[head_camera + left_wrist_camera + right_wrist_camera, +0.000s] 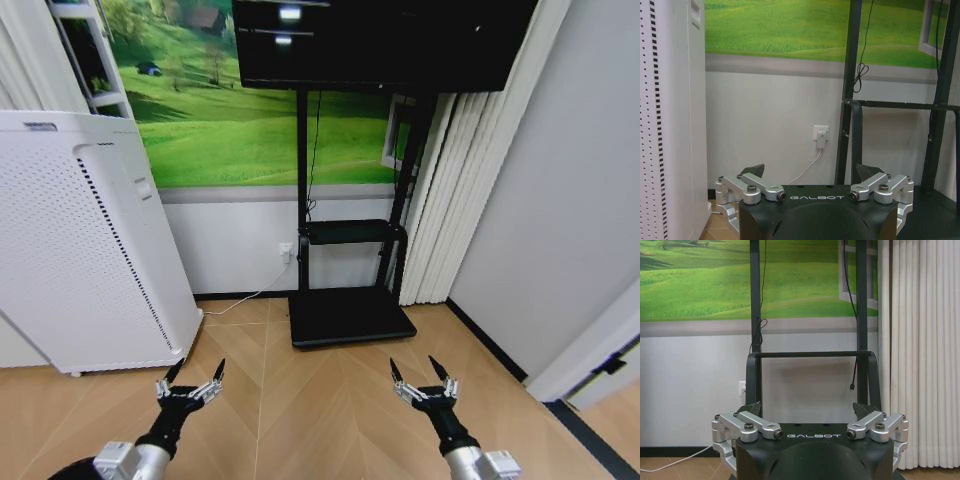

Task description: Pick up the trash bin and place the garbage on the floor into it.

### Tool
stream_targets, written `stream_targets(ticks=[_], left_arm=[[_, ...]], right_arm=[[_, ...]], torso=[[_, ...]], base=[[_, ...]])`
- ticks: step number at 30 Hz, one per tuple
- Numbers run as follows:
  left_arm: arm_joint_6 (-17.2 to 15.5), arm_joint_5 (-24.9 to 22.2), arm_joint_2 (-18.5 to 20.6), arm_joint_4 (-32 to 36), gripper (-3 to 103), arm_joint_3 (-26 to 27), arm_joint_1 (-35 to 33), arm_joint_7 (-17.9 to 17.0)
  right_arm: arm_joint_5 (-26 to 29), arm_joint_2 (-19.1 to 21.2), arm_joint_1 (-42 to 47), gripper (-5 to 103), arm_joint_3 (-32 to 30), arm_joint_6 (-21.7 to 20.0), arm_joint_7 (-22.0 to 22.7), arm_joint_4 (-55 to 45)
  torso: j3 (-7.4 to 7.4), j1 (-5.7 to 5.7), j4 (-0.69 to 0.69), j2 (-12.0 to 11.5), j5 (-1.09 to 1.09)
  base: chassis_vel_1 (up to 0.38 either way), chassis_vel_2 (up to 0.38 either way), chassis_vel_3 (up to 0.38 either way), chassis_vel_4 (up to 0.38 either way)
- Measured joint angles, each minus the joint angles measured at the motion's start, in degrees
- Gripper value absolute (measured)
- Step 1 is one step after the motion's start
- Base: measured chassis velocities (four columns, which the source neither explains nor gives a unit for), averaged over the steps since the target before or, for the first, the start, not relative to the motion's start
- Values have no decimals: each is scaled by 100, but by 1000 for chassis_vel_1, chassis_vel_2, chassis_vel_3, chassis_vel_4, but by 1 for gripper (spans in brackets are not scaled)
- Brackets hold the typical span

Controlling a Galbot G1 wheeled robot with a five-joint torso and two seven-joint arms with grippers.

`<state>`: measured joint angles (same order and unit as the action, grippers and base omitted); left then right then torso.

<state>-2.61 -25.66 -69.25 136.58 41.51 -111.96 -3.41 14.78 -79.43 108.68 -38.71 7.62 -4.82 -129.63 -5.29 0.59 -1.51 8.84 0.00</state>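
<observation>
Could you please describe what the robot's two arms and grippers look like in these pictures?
The left gripper and right gripper look alike: slim black pointed fingers on silver metal linkages with dark bolts, mounted on a black housing marked GALBOT in pale letters. Behind each, a narrow black wrist widens into a silver-grey forearm segment. No loose cables are visible on either arm.

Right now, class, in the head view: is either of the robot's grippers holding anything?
No. The left gripper and the right gripper both hang open and empty above the bare floor.
</observation>
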Motion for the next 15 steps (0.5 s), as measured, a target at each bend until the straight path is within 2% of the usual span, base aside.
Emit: stream_targets(ticks=[15], left_arm=[[0,-9,2,-15,100,9,2,0]], right_arm=[[8,1,-1,100,1,0,-2,0]], torso=[[-1,0,0,0,0]], base=[[0,0,0,0]])
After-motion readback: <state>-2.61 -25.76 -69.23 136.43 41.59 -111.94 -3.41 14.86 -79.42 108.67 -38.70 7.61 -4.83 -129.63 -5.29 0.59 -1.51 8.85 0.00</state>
